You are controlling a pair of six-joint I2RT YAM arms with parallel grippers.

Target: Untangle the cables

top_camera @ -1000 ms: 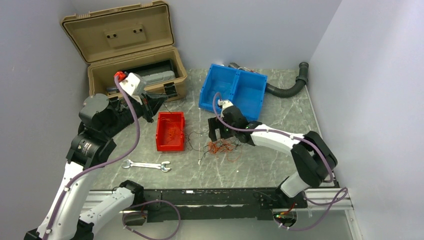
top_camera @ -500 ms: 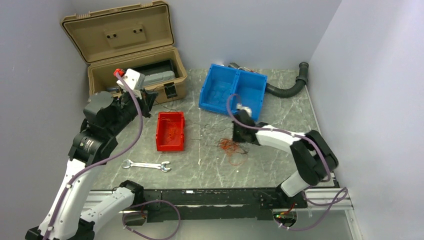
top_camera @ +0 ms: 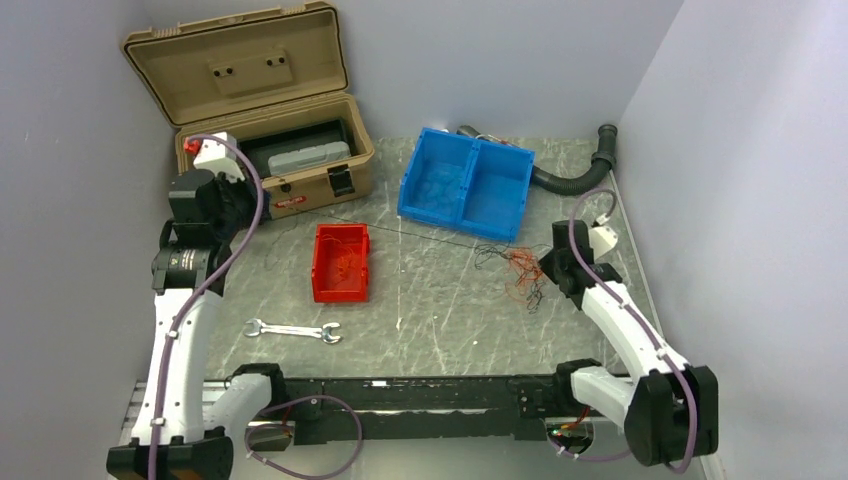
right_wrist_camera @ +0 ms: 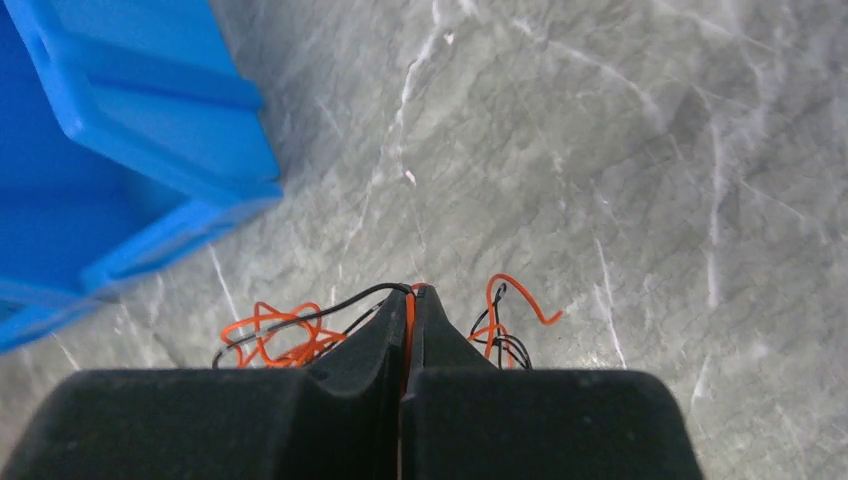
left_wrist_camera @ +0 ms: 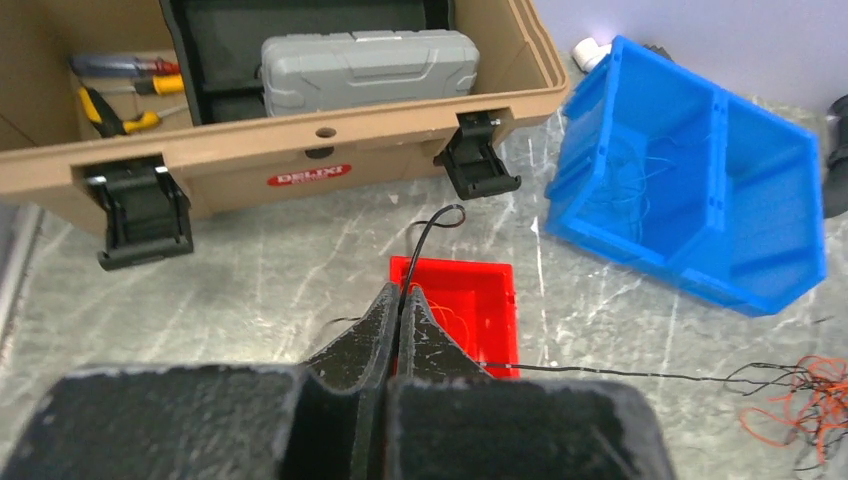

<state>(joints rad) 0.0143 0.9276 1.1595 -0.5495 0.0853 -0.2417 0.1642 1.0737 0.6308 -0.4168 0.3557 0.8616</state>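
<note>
**Grips.** The left gripper (left_wrist_camera: 400, 303) is pressing its jaws together on a single black wire (left_wrist_camera: 600, 374), and the wire's free end is curling up beyond the fingertips. The right gripper (right_wrist_camera: 410, 300) is also clamping shut, pinching orange-red and black strands at the edge of the cables (top_camera: 518, 270). These are lying in a loose bunch on the table (top_camera: 440, 320), just in front of the blue bin and near the right arm.

**Risks, gravest first.**
- **Breakage or slipping:** The black wire is running straight, and apparently taut, across the table from the left grip to the bunch. In my judgement, any wider separation is risking a snapped strand, or the wire slipping out of the pads, because it is hair-thin.
- **Tightening the knot:** That same tension is probably tightening whatever knot is sitting in the bunch rather than loosening it.
- **Snagging:** The line is crossing over the far end of the red bin. If lowered there, it could catch the rim and drag the bin.

**Containers.**
- **Tan toolbox** (top_camera: 310, 185): it is standing open, holding a grey case (left_wrist_camera: 360, 55) and yellow-handled hand tools (left_wrist_camera: 115, 118) at one side.
- **Blue bin** (top_camera: 440, 215): it has two compartments and is showing a few thin wires in its left one. I cannot tell what the right one is holding.
- **Red bin** (top_camera: 340, 292): it is holding a small clump of orange-red wire (top_camera: 343, 262).
</note>
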